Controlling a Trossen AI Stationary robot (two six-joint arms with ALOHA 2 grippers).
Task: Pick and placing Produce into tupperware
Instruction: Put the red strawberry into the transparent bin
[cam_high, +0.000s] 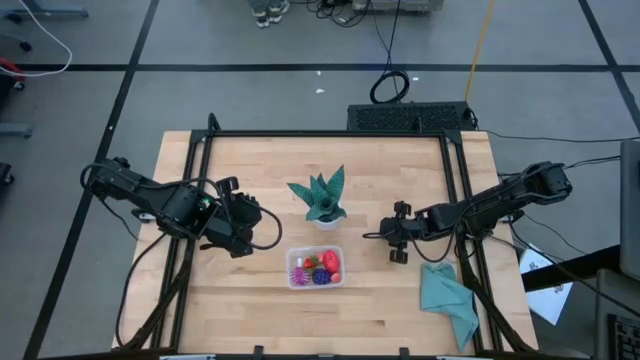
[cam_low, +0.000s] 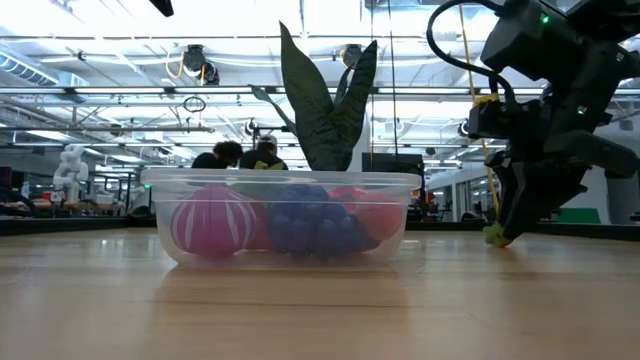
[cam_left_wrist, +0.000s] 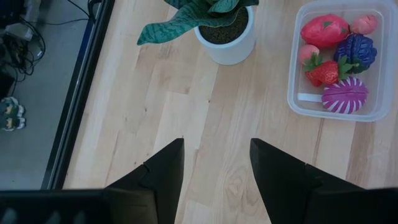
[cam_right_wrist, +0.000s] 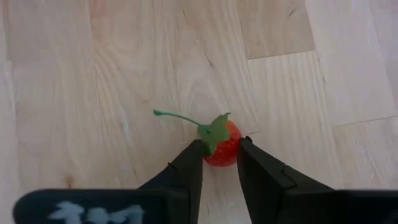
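The right gripper (cam_right_wrist: 219, 163) sat low on the counter (cam_high: 260, 165), its two fingers pressed against either side of a small red fruit (cam_right_wrist: 222, 144) with a green leaf and stem, well to the right of the clear tupperware (cam_high: 316, 267). That tupperware stood near the front middle of the counter, just in front of the potted plant (cam_high: 323, 200), and already held a strawberry (cam_left_wrist: 323, 71), a larger red piece (cam_left_wrist: 324, 29), a striped pink-purple ball (cam_left_wrist: 344, 100) and a dark purple piece (cam_left_wrist: 355, 51). The left gripper (cam_left_wrist: 216, 169) hung to the tupperware's left with its fingers spread apart around nothing, while a teal cloth (cam_high: 447, 295) lay at the counter's front right.
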